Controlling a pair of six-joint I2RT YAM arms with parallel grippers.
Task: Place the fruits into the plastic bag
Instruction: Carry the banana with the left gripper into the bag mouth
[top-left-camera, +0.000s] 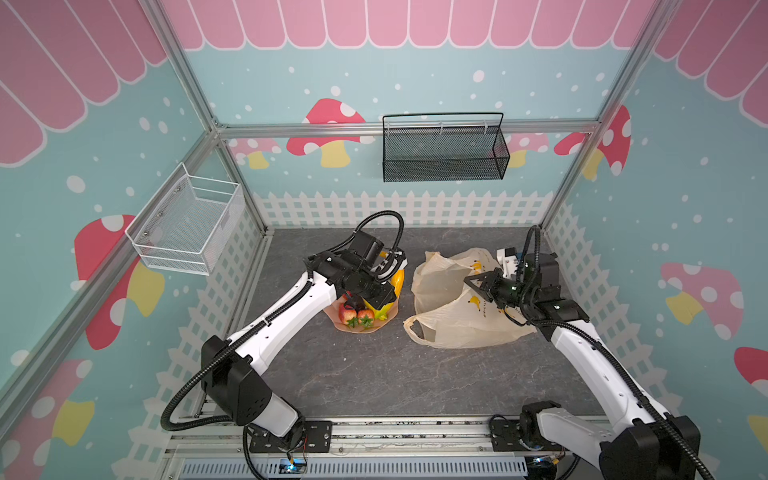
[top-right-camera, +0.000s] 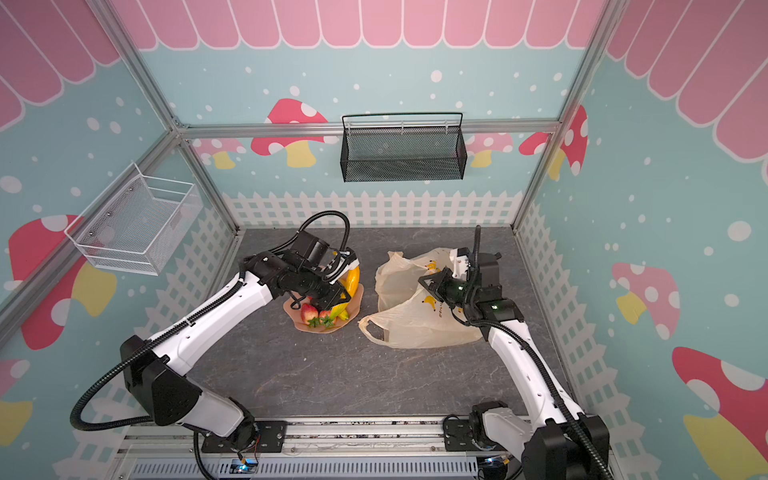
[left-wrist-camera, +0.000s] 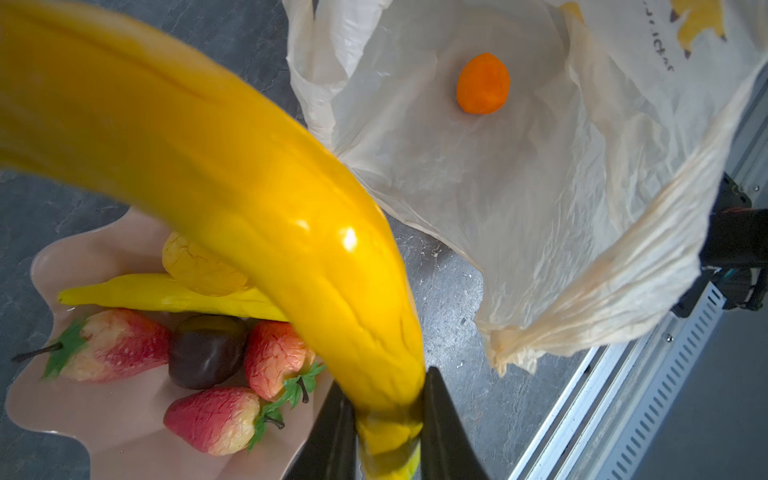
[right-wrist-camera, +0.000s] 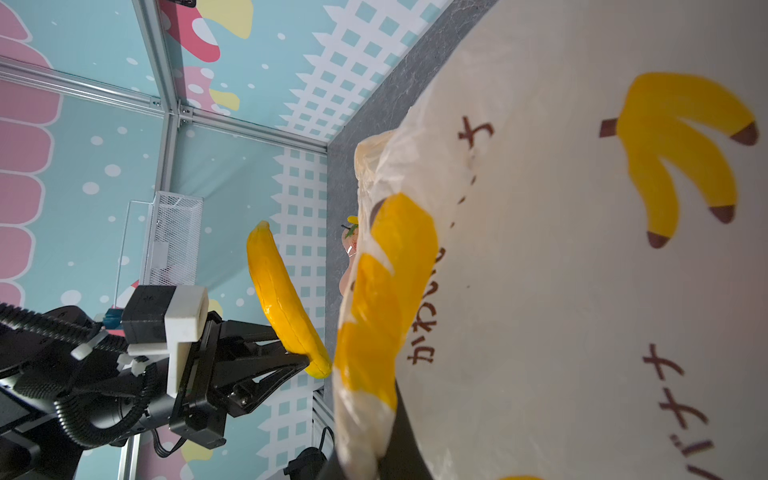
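My left gripper is shut on one end of a big yellow banana, lifted above the peach-pink dish; in a top view the banana stands beside the bag. On the dish lie three red strawberries, a dark piece, a thin yellow banana and a pear. My right gripper is shut on the plastic bag's rim, holding the mouth up. The plastic bag lies right of the dish, with a round orange inside.
A black mesh basket hangs on the back wall and a white wire basket on the left wall. A metal rail runs along the table's front edge. A strip of grey tabletop separates dish and bag.
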